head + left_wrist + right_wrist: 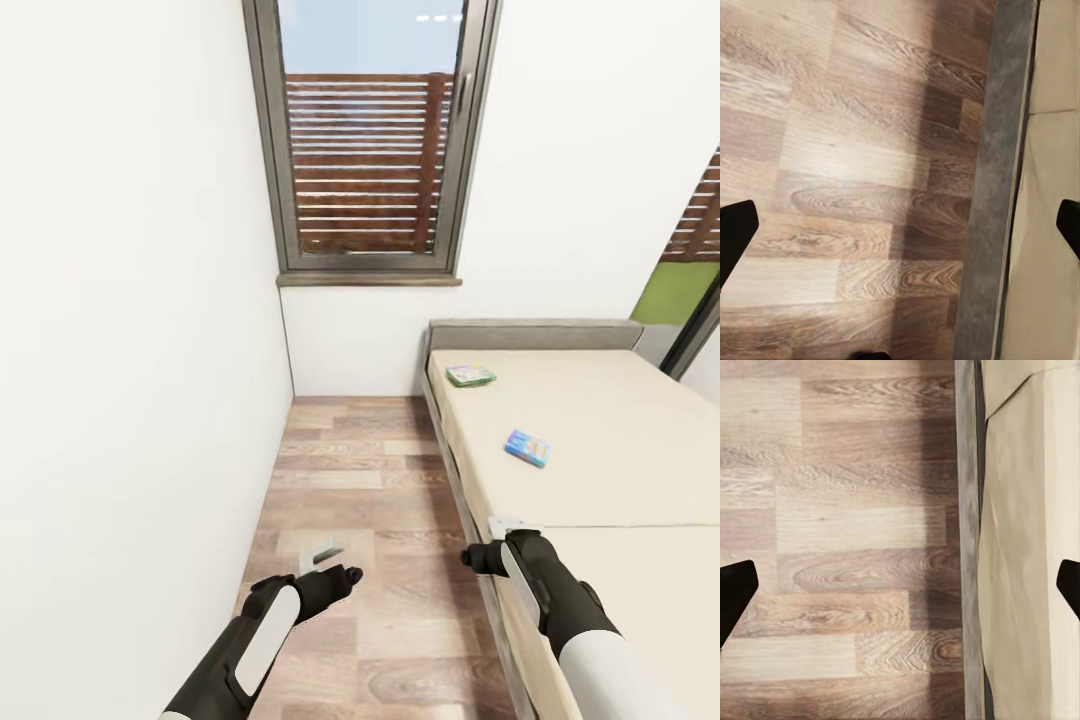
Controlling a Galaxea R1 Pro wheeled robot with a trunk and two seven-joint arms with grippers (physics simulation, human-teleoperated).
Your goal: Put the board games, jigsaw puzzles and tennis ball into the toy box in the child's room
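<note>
Board games: two of them lie flat on the bed. The green-edged box sits close to the headboard end, near the bed's floor-side edge. The blue box lies further down the mattress, a little more inboard, well apart from the green one.
Bed: beige mattress in two sections, with the seam running across just past the right arm; grey frame and grey headboard against the far white wall. Nothing else rests on the mattress within view.
Containers: none in these views, so both games are loose on the mattress, inside nothing.
Right gripper: the right gripper hovers at the bed's floor-side edge, right by the mattress seam. In the right wrist view its two dark fingertips sit at opposite sides of the picture, jaws wide apart, holding nothing, with the grey bed frame and mattress edge beneath.
Left gripper: the left gripper hangs over the wood-plank floor between the wall and the bed. Its fingertips are likewise spread, jaws apart and empty.
Room: a tall grey-framed window stands above the strip of floor, with brown slats outside.
</note>
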